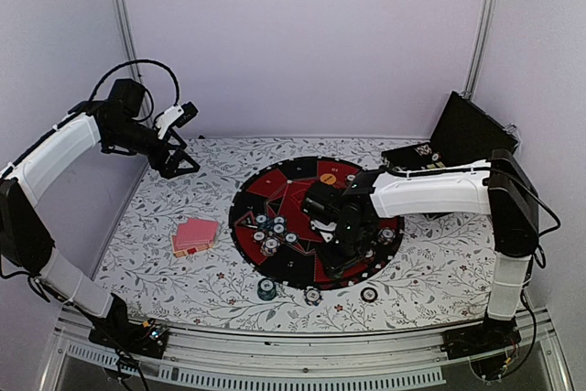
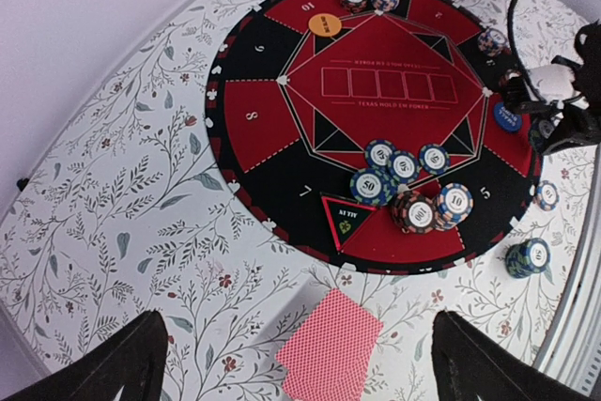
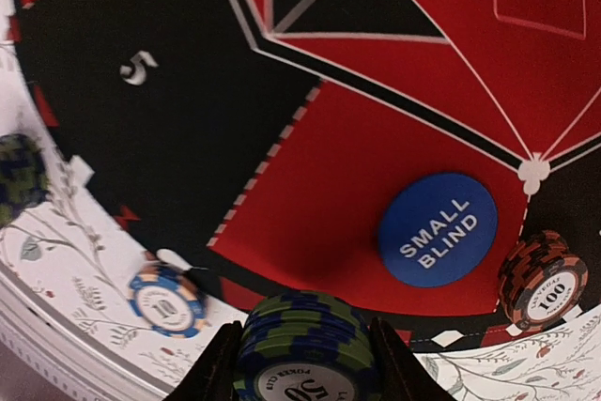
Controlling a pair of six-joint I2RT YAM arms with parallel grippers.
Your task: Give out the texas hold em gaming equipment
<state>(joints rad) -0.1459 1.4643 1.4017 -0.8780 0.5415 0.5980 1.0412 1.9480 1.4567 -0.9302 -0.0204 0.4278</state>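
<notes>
Across the floral worktop (image 1: 156, 226), the round red-and-black mat (image 1: 275, 185) is lying at the centre, and the black case (image 1: 472, 130) is standing open at the far right. The left end effector (image 1: 183, 169) is hovering over the far left, jaws spread wide and holding nothing. The right end effector (image 1: 343, 258) is clamping a green chip stack (image 3: 305, 345) at the mat's near edge. Pink-backed cards (image 1: 194, 235) are lying left of the mat, loose chips (image 1: 273, 231) are clustering on its near-left part, and a blue small-blind disc (image 3: 437, 229) is sitting just beyond the held stack
</notes>
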